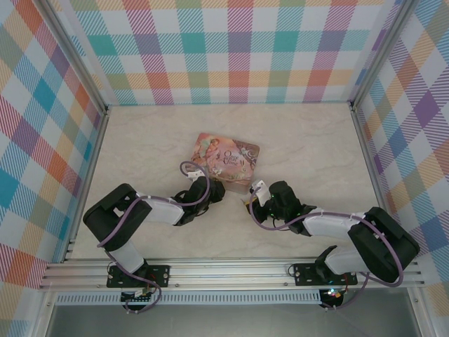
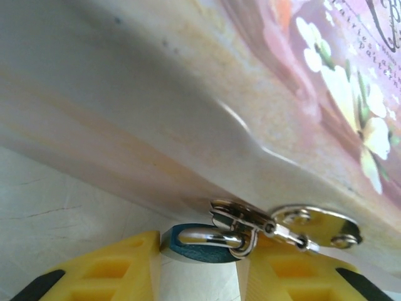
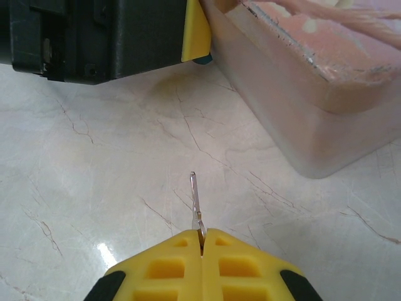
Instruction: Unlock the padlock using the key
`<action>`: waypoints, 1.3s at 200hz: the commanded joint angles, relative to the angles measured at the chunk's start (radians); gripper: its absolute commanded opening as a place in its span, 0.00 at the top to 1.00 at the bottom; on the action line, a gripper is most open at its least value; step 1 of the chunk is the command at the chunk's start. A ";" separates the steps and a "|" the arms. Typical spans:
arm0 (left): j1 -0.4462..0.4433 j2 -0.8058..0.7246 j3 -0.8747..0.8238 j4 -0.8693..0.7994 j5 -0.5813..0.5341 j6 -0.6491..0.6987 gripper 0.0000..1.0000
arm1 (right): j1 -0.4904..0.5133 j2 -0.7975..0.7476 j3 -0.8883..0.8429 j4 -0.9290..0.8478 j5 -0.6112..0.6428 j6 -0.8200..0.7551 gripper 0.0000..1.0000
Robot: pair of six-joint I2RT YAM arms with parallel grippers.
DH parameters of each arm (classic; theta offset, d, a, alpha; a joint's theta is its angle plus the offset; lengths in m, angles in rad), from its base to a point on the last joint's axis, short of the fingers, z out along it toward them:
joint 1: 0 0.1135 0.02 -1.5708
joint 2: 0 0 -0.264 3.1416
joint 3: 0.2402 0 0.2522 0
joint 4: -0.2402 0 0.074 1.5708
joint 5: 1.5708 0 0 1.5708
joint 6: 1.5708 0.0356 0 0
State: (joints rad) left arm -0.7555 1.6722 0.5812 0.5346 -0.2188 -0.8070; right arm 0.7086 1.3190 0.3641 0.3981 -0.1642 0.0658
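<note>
Left tool (image 2: 198,276) is closing on the padlock (image 2: 202,249) at the tin (image 2: 188,125) clasp (image 2: 313,224); right tool (image 3: 202,241), closed on the key (image 3: 196,200), must next aim it into the keyhole.

Surface (image 1: 316,140): we see a cream, marble-look top crossed by thin brownish veins, with a small bright glare in the right wrist view.
Lying on it: a pink illustrated tin (image 1: 226,161), flat on its base, lid up, set slightly askew near the middle.
Tin's side wall: we see its lower edge meeting the surface.
Padlock (image 2: 200,249): hooked to the tin's hasp, low by the surface; we cannot tell whether it touches.
</note>
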 commanded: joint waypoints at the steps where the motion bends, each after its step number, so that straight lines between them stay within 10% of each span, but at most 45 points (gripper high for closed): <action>1: 0.011 0.019 0.019 0.010 -0.024 0.022 0.68 | 0.007 -0.024 -0.017 0.002 -0.001 -0.013 0.97; 260: 0.007 -0.217 0.095 -0.260 0.273 -0.341 0.83 | 0.052 0.097 0.086 0.035 -0.057 -0.129 0.97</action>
State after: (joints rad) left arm -0.7551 1.5070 0.6369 0.2584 0.0113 -1.1130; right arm 0.7544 1.4078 0.4236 0.4252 -0.2058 -0.0212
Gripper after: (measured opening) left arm 0.192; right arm 0.059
